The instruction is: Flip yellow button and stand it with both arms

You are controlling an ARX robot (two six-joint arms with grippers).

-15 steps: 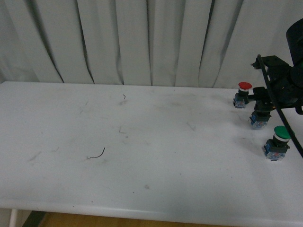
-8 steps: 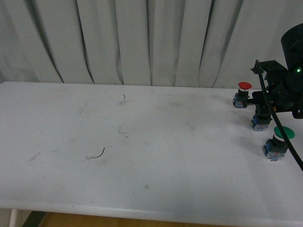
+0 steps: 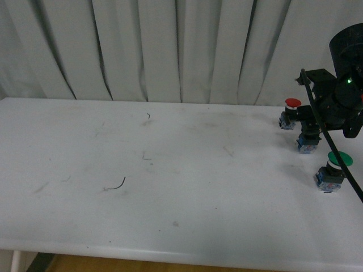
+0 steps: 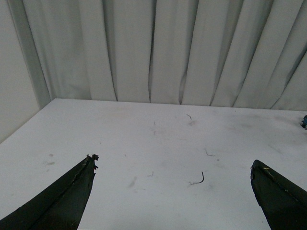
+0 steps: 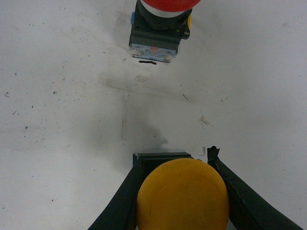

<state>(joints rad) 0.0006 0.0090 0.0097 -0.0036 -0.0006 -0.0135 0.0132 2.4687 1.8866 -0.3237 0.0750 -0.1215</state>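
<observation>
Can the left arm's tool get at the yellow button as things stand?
Probably not without a long traverse. The left tool is open over bare table far from the buttons, while the yellow button sits between the right tool fingers at the table's far right, which crowd its sides.

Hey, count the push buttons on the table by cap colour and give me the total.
Red cap: 1
Green cap: 1
Yellow cap: 1, between the right gripper's fingers
Total: 3 push buttons
</observation>
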